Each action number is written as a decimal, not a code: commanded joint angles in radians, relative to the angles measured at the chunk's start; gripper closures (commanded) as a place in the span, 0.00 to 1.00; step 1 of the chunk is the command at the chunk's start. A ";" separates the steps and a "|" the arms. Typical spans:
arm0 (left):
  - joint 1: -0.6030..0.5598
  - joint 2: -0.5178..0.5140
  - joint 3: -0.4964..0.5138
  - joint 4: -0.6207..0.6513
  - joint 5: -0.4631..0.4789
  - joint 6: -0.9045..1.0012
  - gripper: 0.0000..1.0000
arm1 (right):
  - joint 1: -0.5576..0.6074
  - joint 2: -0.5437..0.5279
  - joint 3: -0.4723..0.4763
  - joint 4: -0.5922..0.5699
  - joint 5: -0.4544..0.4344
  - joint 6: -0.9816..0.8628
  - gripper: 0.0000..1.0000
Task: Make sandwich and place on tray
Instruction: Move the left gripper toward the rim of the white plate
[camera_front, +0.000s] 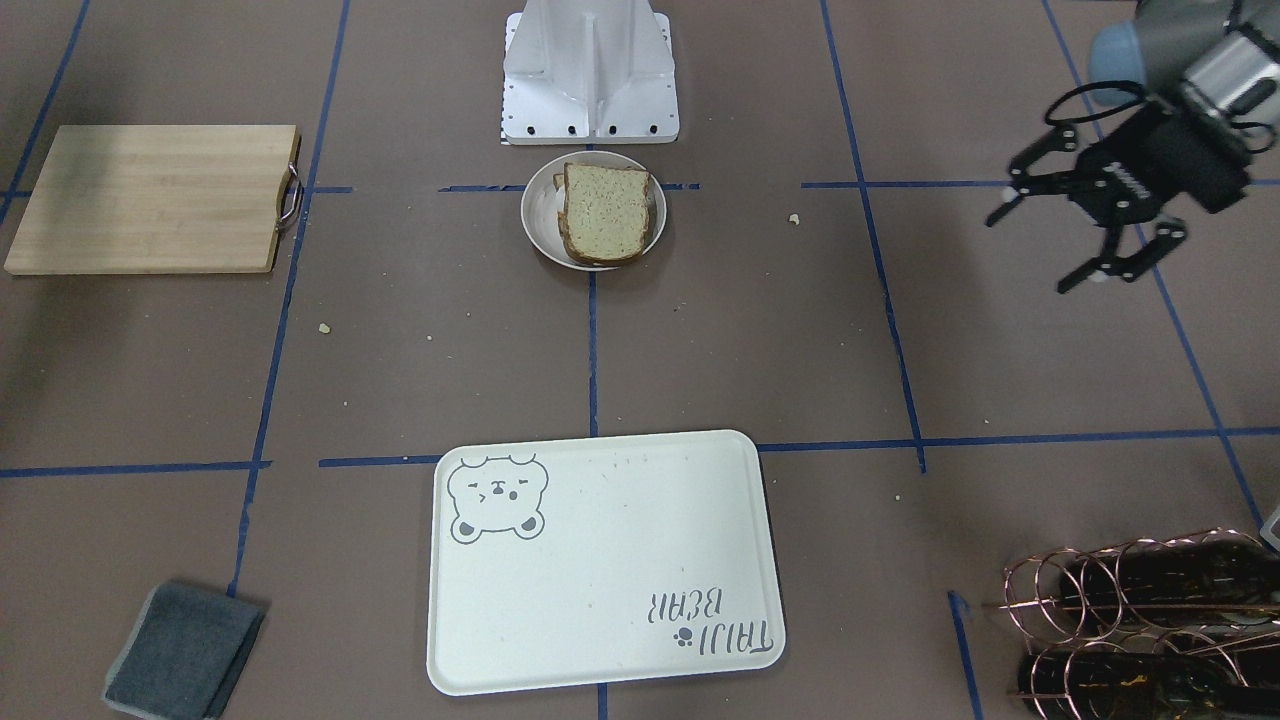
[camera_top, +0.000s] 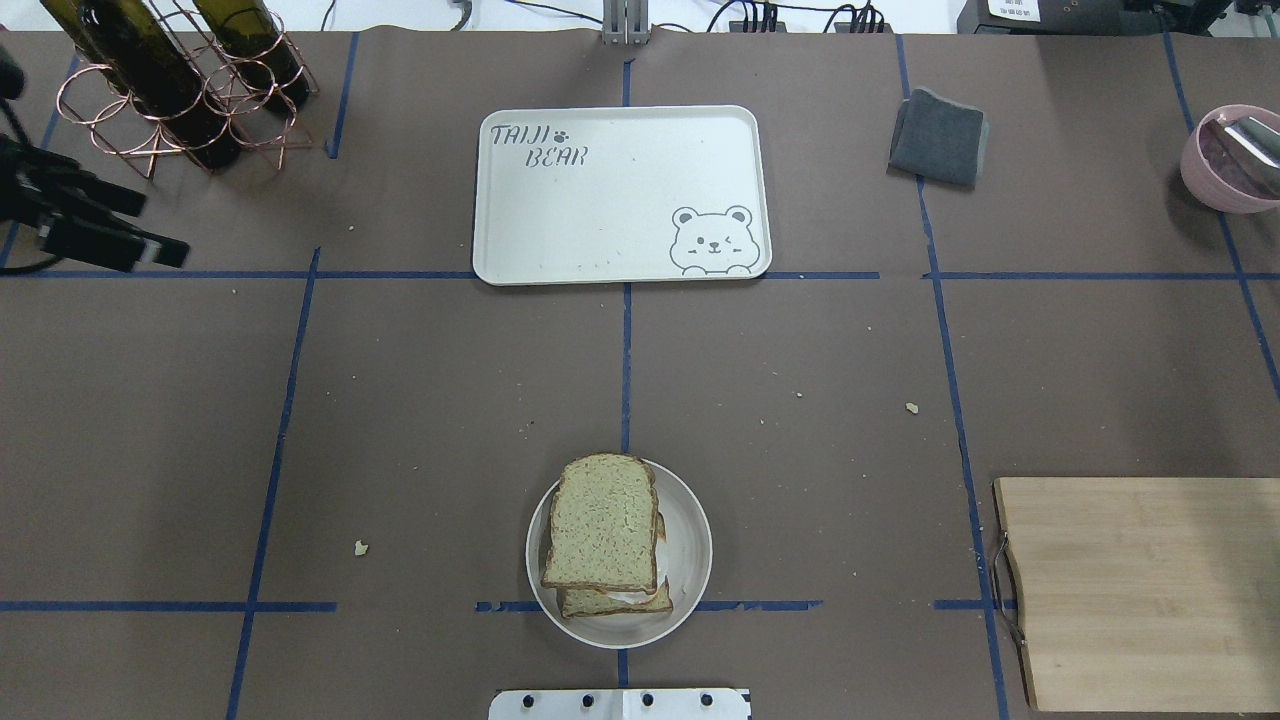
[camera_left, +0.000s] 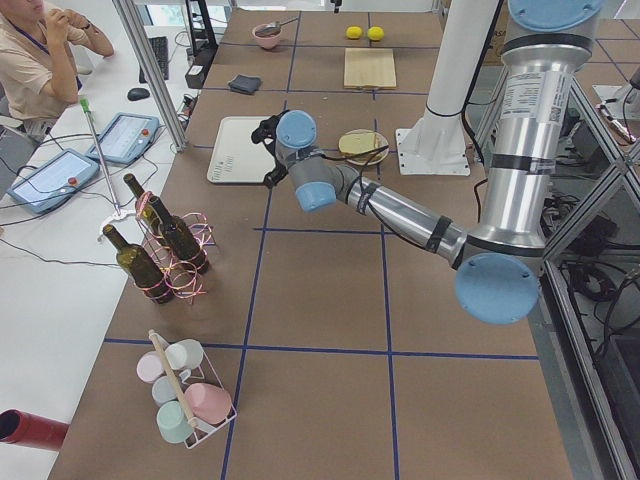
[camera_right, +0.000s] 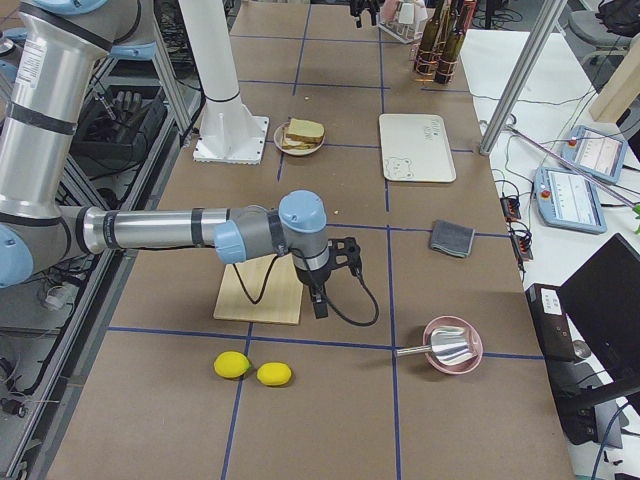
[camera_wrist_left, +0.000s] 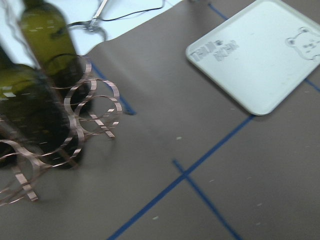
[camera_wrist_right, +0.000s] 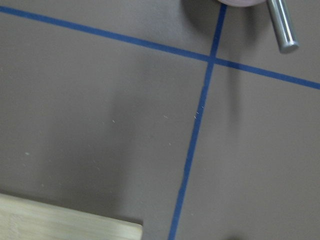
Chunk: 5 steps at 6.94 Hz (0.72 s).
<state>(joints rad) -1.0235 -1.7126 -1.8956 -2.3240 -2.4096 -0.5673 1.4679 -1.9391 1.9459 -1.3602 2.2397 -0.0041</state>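
The sandwich (camera_top: 603, 525) is two stacked bread slices on a small round plate (camera_top: 690, 550) near the robot's base, with a bit of egg white showing between them; the yolk is hidden. It also shows in the front view (camera_front: 603, 212). The cream bear tray (camera_top: 620, 190) lies bare at mid-table; it also shows in the front view (camera_front: 600, 560) and the left wrist view (camera_wrist_left: 260, 55). My left gripper (camera_front: 1035, 250) is open and empty, held above the table far from the sandwich, near the wine rack. My right gripper (camera_right: 320, 290) shows only in the exterior right view, beside the cutting board; it is open.
A wooden cutting board (camera_top: 1140, 590) lies on my right. A grey folded cloth (camera_top: 940, 137) and a pink bowl (camera_top: 1230, 160) with a metal utensil are beyond it. A copper rack with wine bottles (camera_top: 170, 90) stands at the far left. Two lemons (camera_right: 250, 368) lie at the right end.
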 joint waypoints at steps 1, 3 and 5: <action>0.330 -0.048 -0.066 -0.008 0.272 -0.422 0.00 | 0.090 -0.032 -0.060 0.003 0.000 -0.091 0.00; 0.611 -0.058 -0.068 0.091 0.587 -0.680 0.09 | 0.104 -0.035 -0.062 0.001 0.020 -0.071 0.00; 0.794 -0.062 -0.037 0.098 0.777 -0.837 0.39 | 0.114 -0.038 -0.064 0.001 0.026 -0.071 0.00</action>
<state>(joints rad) -0.3368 -1.7723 -1.9484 -2.2366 -1.7446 -1.3116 1.5751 -1.9753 1.8837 -1.3590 2.2612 -0.0766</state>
